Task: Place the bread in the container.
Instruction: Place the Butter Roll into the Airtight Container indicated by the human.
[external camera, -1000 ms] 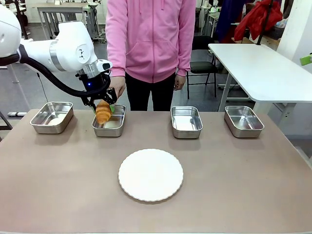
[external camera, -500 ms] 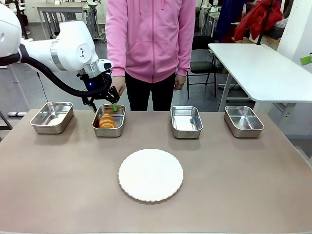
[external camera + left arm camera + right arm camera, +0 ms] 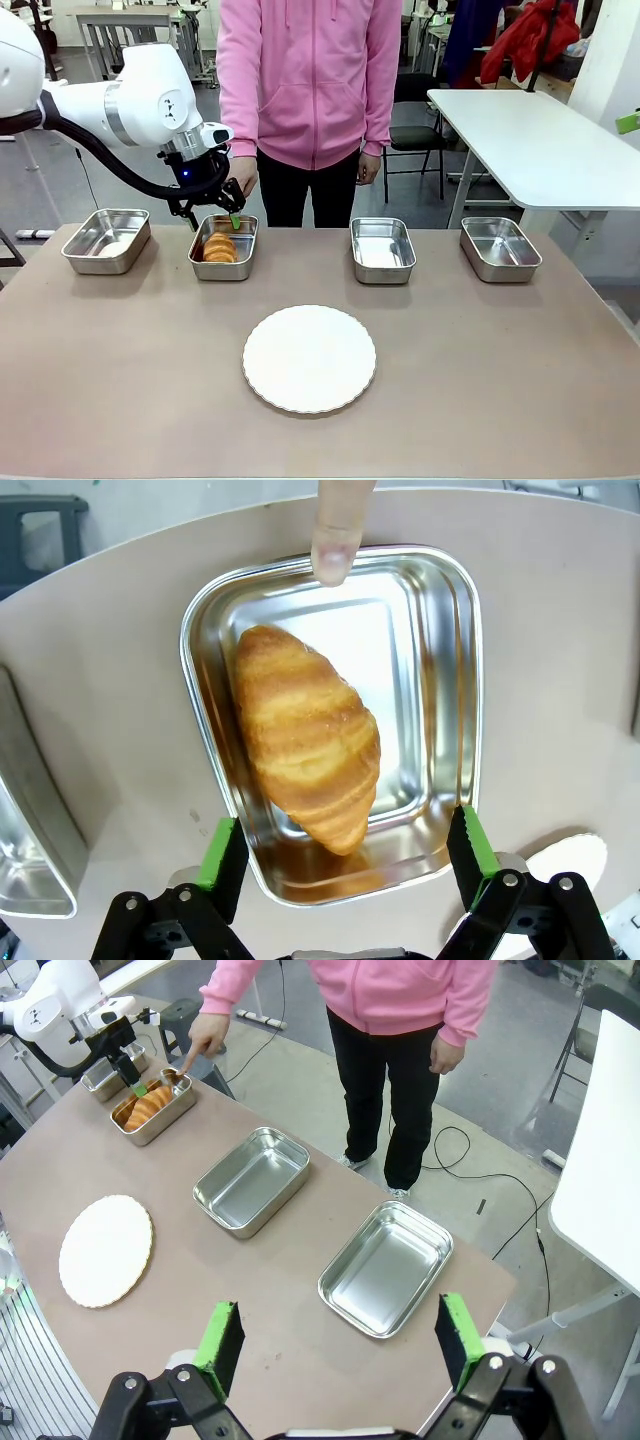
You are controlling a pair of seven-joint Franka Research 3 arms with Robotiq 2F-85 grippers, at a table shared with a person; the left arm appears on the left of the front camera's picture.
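Bread: the bread (image 3: pixel 305 735) lay inside the container (image 3: pixel 455 660).
Left gripper: the left gripper (image 3: pixel 340 848) hovered above, fingers spread wide, empty.
Finger: a person's finger (image 3: pixel 337 530) touched the rim.

The left gripper (image 3: pixel 212 214) hung with jaws apart, empty, reached out toward eleven o'clock. The right gripper (image 3: pixel 335 1348) was spread wide. A person's finger (image 3: pixel 336 540) pointed down.

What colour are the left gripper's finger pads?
Green, on black fingers; clearest in the left wrist view.
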